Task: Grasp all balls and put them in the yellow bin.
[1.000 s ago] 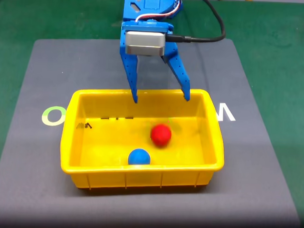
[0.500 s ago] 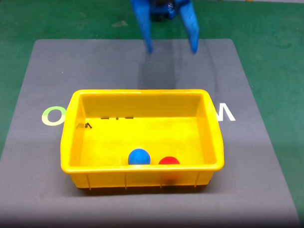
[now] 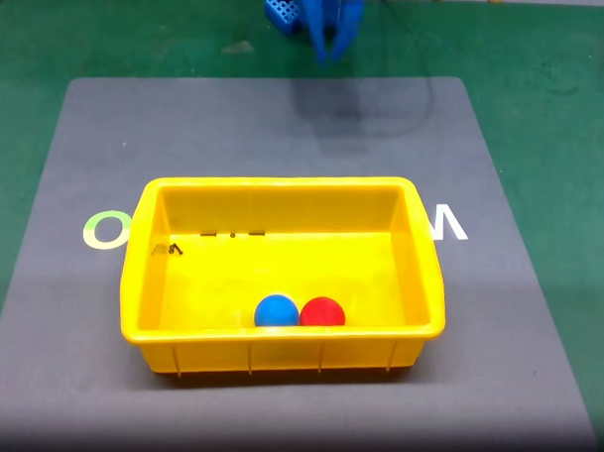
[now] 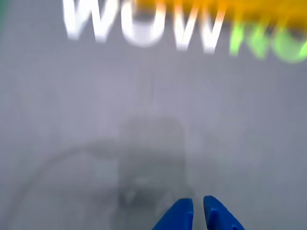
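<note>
The blue gripper (image 3: 326,53), fingertips nearly together and holding nothing, hangs over the far edge of the grey mat (image 3: 87,129), while the blue ball (image 3: 276,310) and red ball (image 3: 322,311) lie touching against the yellow bin's (image 3: 434,290) near wall, so parking clear of the bin should suffice.

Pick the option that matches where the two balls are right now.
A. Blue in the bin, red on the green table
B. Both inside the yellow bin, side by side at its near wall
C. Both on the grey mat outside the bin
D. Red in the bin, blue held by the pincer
B: in the fixed view the blue ball and the red ball lie next to each other inside the yellow bin, against its near wall.
</note>
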Controlling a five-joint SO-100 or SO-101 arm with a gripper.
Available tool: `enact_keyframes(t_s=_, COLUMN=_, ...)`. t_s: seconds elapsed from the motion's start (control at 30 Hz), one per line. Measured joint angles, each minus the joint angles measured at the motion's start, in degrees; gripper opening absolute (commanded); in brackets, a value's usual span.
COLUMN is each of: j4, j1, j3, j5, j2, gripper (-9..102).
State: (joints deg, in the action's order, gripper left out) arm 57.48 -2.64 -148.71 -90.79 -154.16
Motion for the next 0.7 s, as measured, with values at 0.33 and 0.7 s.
enact_keyframes(t_s=0.33, j4=3.87, j1=0.26, j3=-25.05, j5=-1.76, j2=-18.72, gripper=0)
enact_keyframes(t_s=0.7, j4=18.98, j1=2.64, j3=-27.16, j5=-4.66, j2=-34.89, gripper=0)
